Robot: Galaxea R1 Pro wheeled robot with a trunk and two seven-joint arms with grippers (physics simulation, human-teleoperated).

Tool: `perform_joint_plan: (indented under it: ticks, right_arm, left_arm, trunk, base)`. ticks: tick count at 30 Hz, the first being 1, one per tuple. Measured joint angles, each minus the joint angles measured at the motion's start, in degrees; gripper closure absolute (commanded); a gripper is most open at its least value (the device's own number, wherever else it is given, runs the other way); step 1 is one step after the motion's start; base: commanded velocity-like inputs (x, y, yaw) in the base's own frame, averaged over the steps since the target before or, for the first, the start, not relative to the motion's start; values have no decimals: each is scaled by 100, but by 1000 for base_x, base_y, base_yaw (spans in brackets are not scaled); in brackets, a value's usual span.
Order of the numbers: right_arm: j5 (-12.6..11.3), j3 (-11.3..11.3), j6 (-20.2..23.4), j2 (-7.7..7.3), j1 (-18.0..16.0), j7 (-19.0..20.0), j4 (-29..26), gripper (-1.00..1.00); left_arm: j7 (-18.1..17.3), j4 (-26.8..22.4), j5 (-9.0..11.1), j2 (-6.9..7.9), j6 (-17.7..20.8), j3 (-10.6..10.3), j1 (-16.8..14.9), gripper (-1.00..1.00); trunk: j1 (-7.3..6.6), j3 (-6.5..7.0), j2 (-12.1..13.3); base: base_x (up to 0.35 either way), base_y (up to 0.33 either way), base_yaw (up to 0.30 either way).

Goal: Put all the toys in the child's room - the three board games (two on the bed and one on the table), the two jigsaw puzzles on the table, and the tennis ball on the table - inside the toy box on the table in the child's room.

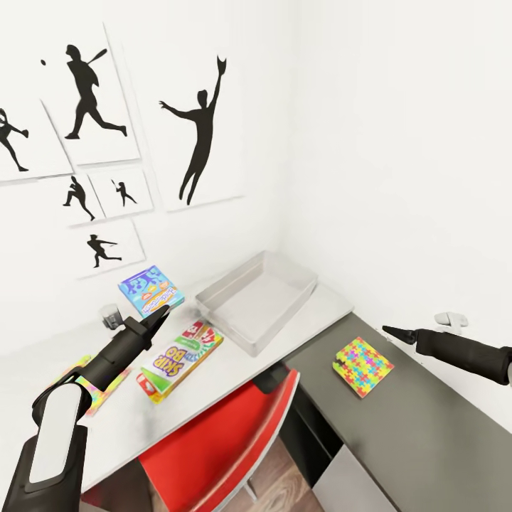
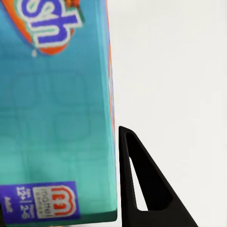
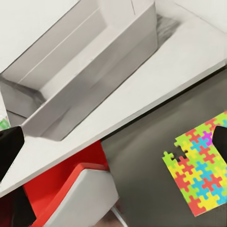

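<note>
1. Up against the room's corner, the toy box (image 1: 257,302) sits on the white counter (image 1: 213,384), its light-grey walls sloping down to a bare floor; nothing lies inside it.
2. Just beside the toy box, toward the left arm, a Skip-Bo game box (image 1: 180,360) lies flat on the counter.
3. Behind that, near the wall, a blue game box (image 1: 150,289) stands upright.
4. One jigsaw puzzle (image 1: 363,366) lies on the darker grey surface (image 1: 398,427) that adjoins the white counter, apart from the toy box.
5. A second jigsaw puzzle (image 1: 96,390) lies on the white counter, mostly hidden beneath the left arm, with only a colourful edge showing.
6. The left gripper (image 1: 158,318) has the blue game box between its fingers; in the head view its jaws look drawn together to a point, and they hold the box. The left wrist view looks down past one black finger (image 2: 142,184) onto the same box, teal with a Mattel mark.
7. The right gripper (image 1: 395,331) hangs above the grey surface, near the first jigsaw puzzle but not touching it; its jaws are spread and empty.
8. A red chair (image 1: 213,441) is tucked under the counter's front edge.
9. Black silhouette prints (image 1: 92,92) of ball players hang on the white wall.
</note>
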Motion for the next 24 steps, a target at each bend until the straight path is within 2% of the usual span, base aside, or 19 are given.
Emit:
perform_joint_plan:
  ticks: [12,24]
  right_arm:
    - [3,-27,0,0,0,-4,0,-100]
    - [10,-39,0,-6,-3,-8,-2,-100]
  left_arm:
    - [-5,-3,-12,0,8,0,-7,100]
    - [22,-2,10,-13,4,-18,2,100]
  trunk:
    - [0,0,0]
    - [0,0,0]
  base:
    - [3,288,0]
    - [0,73,0]
